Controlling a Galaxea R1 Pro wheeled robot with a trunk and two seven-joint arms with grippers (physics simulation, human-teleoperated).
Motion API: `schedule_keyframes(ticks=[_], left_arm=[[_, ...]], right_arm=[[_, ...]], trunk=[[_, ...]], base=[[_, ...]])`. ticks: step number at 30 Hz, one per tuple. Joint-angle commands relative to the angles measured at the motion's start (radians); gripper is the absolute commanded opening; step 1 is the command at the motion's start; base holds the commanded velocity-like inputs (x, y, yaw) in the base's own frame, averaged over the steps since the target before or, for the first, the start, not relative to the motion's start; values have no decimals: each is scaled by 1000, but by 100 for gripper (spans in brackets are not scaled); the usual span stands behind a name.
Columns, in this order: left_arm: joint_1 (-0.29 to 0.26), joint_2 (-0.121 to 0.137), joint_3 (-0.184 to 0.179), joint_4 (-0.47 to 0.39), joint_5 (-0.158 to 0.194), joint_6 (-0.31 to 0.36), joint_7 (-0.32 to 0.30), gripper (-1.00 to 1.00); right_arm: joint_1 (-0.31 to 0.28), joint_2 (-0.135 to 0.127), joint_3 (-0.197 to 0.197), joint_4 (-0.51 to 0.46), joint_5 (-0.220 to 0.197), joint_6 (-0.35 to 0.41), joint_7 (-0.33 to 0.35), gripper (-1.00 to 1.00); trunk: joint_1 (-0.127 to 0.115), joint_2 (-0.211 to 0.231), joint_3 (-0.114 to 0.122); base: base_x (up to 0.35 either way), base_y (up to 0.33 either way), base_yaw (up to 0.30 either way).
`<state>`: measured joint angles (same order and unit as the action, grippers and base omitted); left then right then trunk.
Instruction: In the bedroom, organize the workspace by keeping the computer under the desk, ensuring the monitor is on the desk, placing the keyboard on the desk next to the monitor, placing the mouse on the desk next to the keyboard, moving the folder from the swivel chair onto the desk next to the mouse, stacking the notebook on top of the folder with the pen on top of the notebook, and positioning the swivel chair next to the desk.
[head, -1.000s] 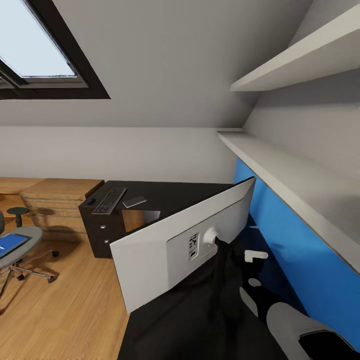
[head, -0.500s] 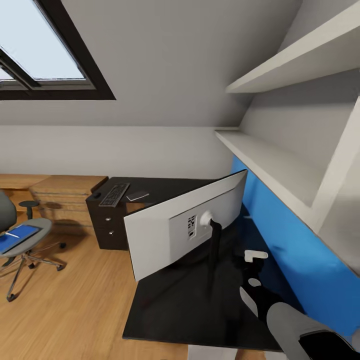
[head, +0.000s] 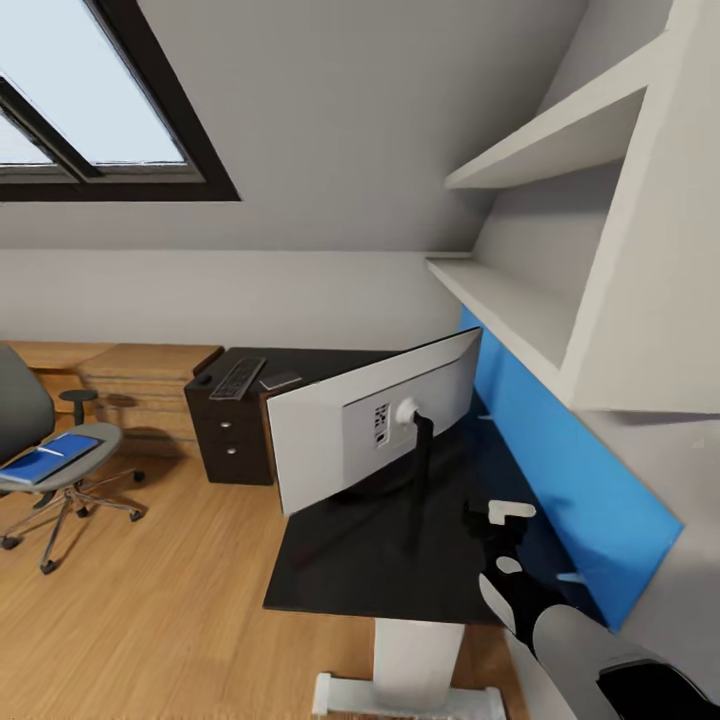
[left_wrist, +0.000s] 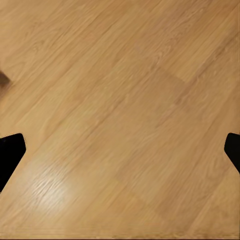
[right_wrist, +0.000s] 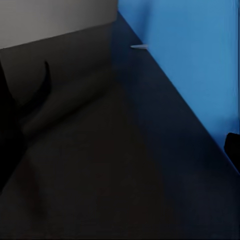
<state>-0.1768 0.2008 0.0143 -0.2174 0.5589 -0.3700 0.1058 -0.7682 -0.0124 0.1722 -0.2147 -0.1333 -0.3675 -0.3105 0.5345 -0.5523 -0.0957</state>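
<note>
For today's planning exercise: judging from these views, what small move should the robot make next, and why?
Probably roll toward the swivel chair. The blue folder lies on its seat, far from the desk, where the monitor and keyboard already sit. The left tool is open over bare floor, holding nothing.

Soft skylight daylight, slightly blurred renders

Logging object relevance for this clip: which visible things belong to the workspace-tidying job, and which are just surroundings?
Job:
monitor on desk
keyboard
notebook
folder on swivel chair
pen

Surroundings:
wooden cabinet
shelves
skylight
</note>
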Motion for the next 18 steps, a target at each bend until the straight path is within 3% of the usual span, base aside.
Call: schedule_keyframes(ticks=[1, 7, 12, 14, 18], left_arm=[[-1, -3, 1, 0, -3, -2, 3, 100], [-1, -13, 1, 0, -6, -2, 2, 100], [-1, -15, 0, 0, -7, -3, 2, 100], [-1, -15, 0, 0, -7, -3, 2, 100], [-1, -17, -1, 0, -7, -3, 3, 100]], right_arm=[[-1, 0, 9, 1, -10, -4, -3, 100], [0, 14, 16, 3, -10, -3, -1, 100], [1, 59, 20, 3, -7, -2, 0, 100], [1, 64, 21, 3, -4, -2, -1, 100], [2, 72, 21, -1, 38, -3, -3, 100]], trunk=[[0, -2, -2], [0, -2, -2], [0, -2, -2], [0, -2, -2], [0, -2, -2]], base=[[-304, 72, 0], [-223, 212, 0], [-56, 172, 0], [-9, 34, 0], [-3, 11, 0]])
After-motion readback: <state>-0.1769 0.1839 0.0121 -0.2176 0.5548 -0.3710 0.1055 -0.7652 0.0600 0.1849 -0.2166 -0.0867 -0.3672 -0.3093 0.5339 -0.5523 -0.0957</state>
